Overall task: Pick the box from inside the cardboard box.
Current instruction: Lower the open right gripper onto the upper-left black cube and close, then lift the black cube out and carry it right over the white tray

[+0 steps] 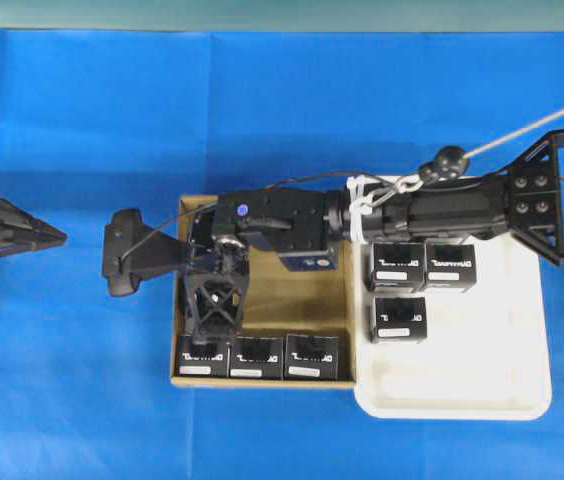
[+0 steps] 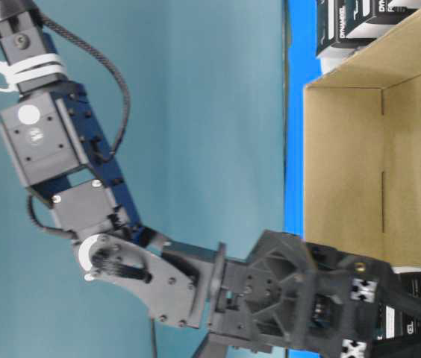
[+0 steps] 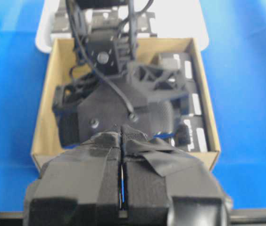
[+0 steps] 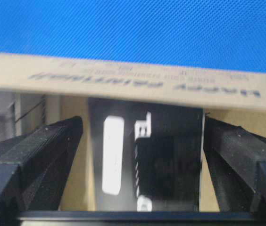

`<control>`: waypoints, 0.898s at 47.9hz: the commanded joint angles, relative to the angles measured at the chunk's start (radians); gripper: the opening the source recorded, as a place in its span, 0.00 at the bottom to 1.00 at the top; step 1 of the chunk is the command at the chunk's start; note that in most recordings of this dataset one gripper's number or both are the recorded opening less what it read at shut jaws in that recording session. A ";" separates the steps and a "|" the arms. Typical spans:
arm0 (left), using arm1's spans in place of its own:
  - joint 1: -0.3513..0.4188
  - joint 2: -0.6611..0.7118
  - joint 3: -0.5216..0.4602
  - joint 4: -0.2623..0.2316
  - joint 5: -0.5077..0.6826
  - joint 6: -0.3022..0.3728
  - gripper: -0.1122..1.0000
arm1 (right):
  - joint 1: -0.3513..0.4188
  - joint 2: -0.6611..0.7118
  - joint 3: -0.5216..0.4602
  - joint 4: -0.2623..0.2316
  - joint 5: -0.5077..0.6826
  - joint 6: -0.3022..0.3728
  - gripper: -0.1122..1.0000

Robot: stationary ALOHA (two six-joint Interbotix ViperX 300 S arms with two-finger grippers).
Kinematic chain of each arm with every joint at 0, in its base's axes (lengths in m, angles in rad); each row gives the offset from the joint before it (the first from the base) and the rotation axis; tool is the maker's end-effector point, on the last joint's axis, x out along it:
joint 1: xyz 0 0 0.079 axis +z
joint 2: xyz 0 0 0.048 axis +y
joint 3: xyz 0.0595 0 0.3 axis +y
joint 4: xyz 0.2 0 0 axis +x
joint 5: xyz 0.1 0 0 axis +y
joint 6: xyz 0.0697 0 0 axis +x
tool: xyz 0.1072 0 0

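Overhead view: right hand [image 1: 205,300], spread wide, straddles a box [image 4: 147,155] inside the cardboard box [image 1: 262,205], beside white tray [image 1: 522,390].

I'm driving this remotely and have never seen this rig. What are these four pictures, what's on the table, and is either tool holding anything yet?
These are two robot arms on a blue table, seen by four cameras: one overhead, one at table level, and one on each wrist.

The right arm reaches across into the brown cardboard box. Its wrist camera shows the right tool open, fingers on either side of a black box but not clamped on it. Nothing is held yet.

The left tool sits shut and idle at the left edge of the overhead picture.

Overhead, three black boxes line the carton's near wall, and at least four more lie in the white tray beside it.
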 commanded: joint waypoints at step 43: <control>-0.005 0.008 -0.023 0.002 -0.005 0.000 0.04 | -0.023 -0.100 0.006 0.000 0.014 -0.003 0.68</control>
